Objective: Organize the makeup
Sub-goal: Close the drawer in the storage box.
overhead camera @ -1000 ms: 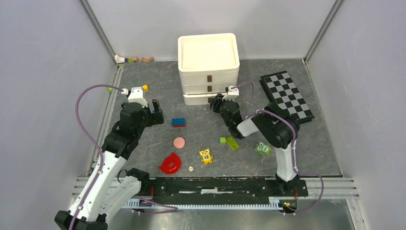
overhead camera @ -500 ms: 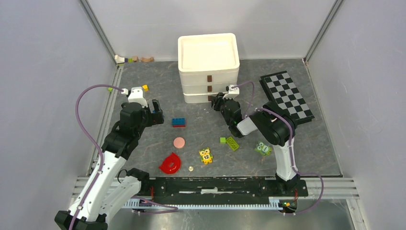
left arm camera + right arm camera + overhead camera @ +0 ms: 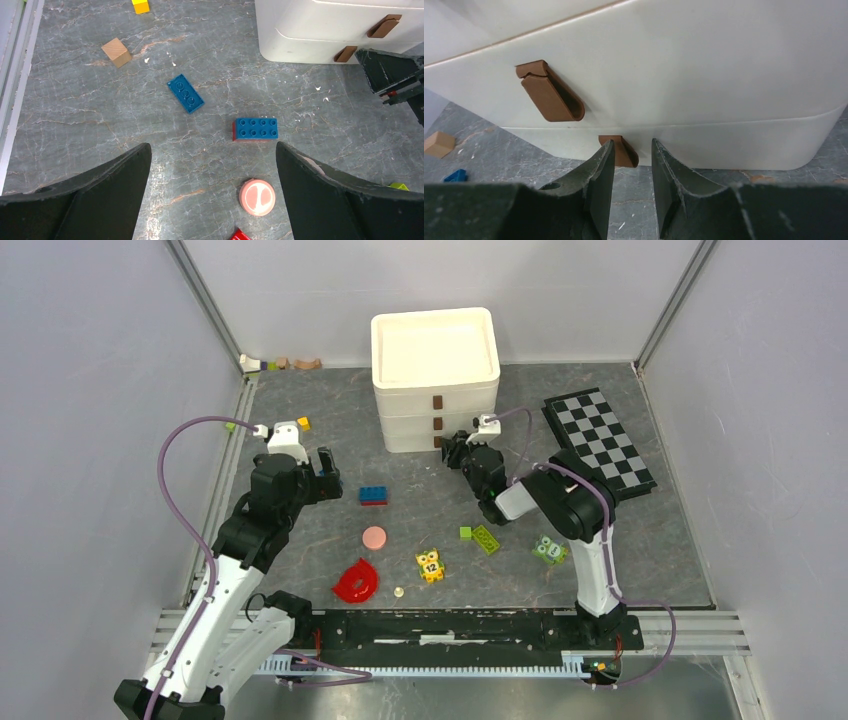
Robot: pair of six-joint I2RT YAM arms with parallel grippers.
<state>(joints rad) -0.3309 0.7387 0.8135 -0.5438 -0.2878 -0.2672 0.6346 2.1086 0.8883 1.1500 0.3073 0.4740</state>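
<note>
While the left pincer (image 3: pixel 212 147) hangs spread wide, the right pincer (image 3: pixel 633 144) half hides a brown drawer handle (image 3: pixel 628 156); whether it pinches is unclear.

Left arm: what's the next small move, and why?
Probably keep the left gripper still where it is for now. The jaws are wide open, the disc lies free on the table, off-centre in the gap toward the finger on the wrist view's right, but the right arm is still busy at the drawers.
</note>
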